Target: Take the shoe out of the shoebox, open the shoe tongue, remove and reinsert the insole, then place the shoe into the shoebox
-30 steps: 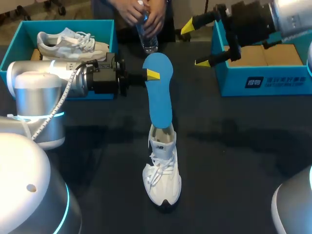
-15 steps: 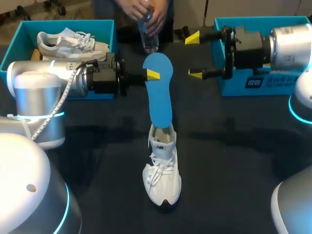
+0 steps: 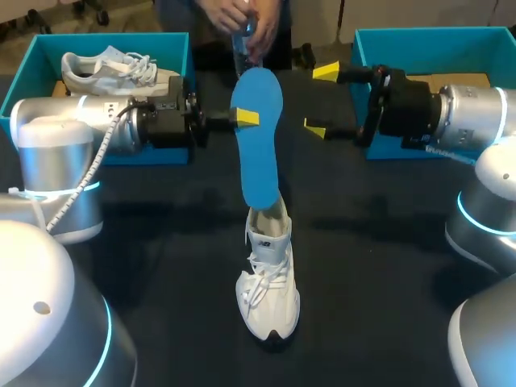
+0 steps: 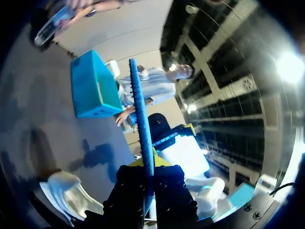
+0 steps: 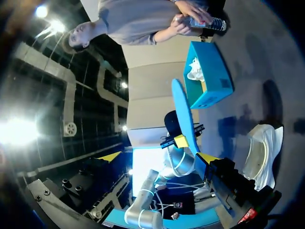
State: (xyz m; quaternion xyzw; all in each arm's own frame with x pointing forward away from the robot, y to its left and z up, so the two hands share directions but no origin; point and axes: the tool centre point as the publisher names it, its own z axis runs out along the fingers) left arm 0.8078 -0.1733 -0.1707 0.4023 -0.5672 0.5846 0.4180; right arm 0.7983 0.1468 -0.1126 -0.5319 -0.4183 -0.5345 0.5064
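A white shoe (image 3: 269, 278) stands on the dark table, toe toward me. A blue insole (image 3: 258, 157) is held nearly level in the air above it, wholly out of it. My left gripper (image 3: 246, 118) is shut on the insole's edge; in the left wrist view the insole (image 4: 141, 124) runs edge-on from between the fingers, with the shoe (image 4: 71, 193) below. My right gripper (image 3: 321, 98) hangs open just right of the insole, not touching it. From the right wrist, the insole (image 5: 184, 119) and shoe (image 5: 261, 148) lie ahead of the open right gripper (image 5: 159, 157).
A teal shoebox (image 3: 105, 37) at the back left holds a second white shoe (image 3: 117, 71). Another teal shoebox (image 3: 435, 34) stands at the back right behind my right arm. A person's hands hold a clear bottle (image 3: 244, 36) at the table's far edge.
My right arm moved down, bringing its open gripper closer to the insole's height. The left gripper lifted the insole slightly and tilted its far end leftward.
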